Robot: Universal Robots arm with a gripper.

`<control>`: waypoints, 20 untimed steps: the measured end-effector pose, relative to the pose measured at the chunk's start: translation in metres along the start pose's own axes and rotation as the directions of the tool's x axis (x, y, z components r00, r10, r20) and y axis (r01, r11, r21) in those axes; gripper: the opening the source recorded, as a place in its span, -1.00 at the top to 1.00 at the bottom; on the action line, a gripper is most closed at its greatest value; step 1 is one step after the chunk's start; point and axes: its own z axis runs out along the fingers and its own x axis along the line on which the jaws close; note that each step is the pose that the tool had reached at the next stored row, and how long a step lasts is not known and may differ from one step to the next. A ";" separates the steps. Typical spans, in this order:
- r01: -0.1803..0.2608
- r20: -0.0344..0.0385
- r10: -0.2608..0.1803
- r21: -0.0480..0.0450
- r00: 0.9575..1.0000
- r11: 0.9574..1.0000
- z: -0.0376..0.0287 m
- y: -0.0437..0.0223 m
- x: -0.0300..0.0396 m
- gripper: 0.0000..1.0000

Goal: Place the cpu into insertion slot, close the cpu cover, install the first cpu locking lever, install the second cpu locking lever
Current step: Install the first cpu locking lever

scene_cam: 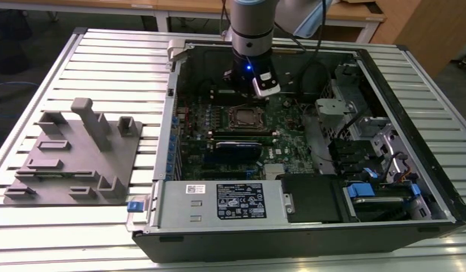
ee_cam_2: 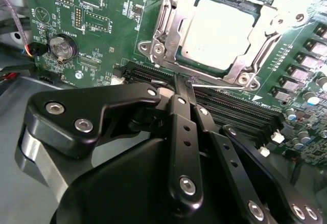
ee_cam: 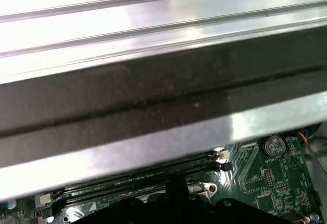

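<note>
Arm (scene_cam: 252,28) is at upper centre of the exterior view, over the motherboard (ee_cam_2: 102,9) inside the open case (scene_cam: 414,187). The cpu (ee_cam_2: 219,27) lies flat and face up in the insertion slot (scene_cam: 244,117). It is square, so it has no long axis, and its edges run parallel to the socket rim. The cpu cover (ee_cam_2: 171,27) is down around it, framing the face. Gripper (ee_cam_2: 180,87) has its fingers together, tips just short of the socket edge over the memory slots (ee_cam_2: 230,109). They pinch nothing. Writing: a white label (scene_cam: 243,201) on the power-supply box (scene_cam: 180,201), lower centre, and white silkscreen near the coin cell (ee_cam_2: 64,46). I cannot make out either.
</note>
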 end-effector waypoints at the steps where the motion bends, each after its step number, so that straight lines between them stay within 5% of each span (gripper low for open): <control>1: 0.000 0.000 0.000 0.000 1.000 1.000 0.0004 0.0009 0.0002 0.79; 20: -0.029 0.007 0.029 0.011 1.000 1.000 0.0083 0.0039 -0.0022 0.79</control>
